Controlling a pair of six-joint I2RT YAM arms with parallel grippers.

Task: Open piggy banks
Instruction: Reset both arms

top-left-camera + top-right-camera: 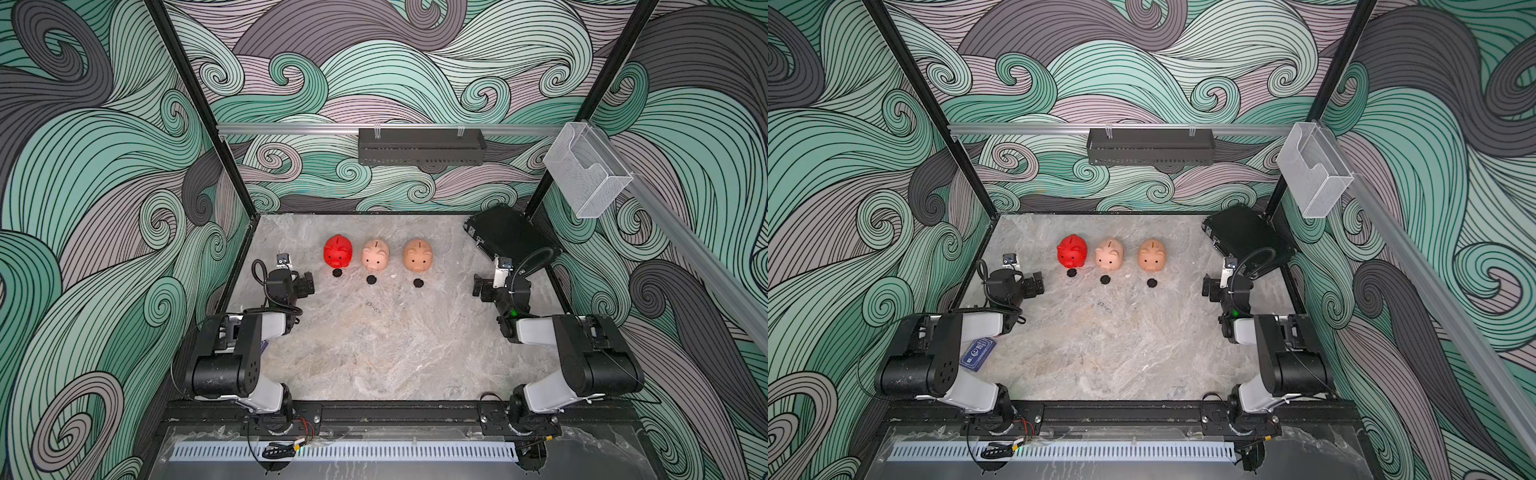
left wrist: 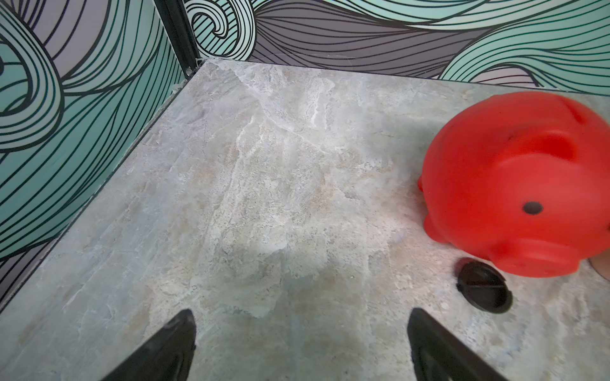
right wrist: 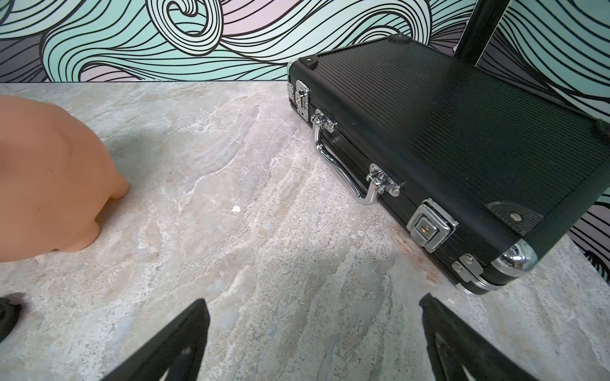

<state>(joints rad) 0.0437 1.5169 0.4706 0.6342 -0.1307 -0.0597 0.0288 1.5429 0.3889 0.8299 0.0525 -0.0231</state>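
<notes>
Centrally, just above the middle of both top views, three piggy banks stood in a row on the tabletop (image 1: pixel 374 345), snouts toward the lower edge. The red piggy bank (image 1: pixel 338 251) was at frame left, the paler peach piggy bank (image 1: pixel 375 255) just beside it, and the darker peach piggy bank (image 1: pixel 417 254) a little apart at the right. Below each snout lay a round black plug: the first plug (image 1: pixel 337 273), the second plug (image 1: pixel 371 279) and the third plug (image 1: pixel 418 283).

Lower left of the red one hung the left hand (image 1: pixel 307 284), its fingers spread apart on nothing, with bare tabletop between. The right hand (image 1: pixel 478 286), equally spread and empty, hung well apart to the right of the row. Above it, in the tabletop's upper right corner, a flat black case (image 1: pixel 509 235) lay with its handle and latches toward the pigs. In a top view, a blue card (image 1: pixel 978 353) showed beneath the left arm.
</notes>
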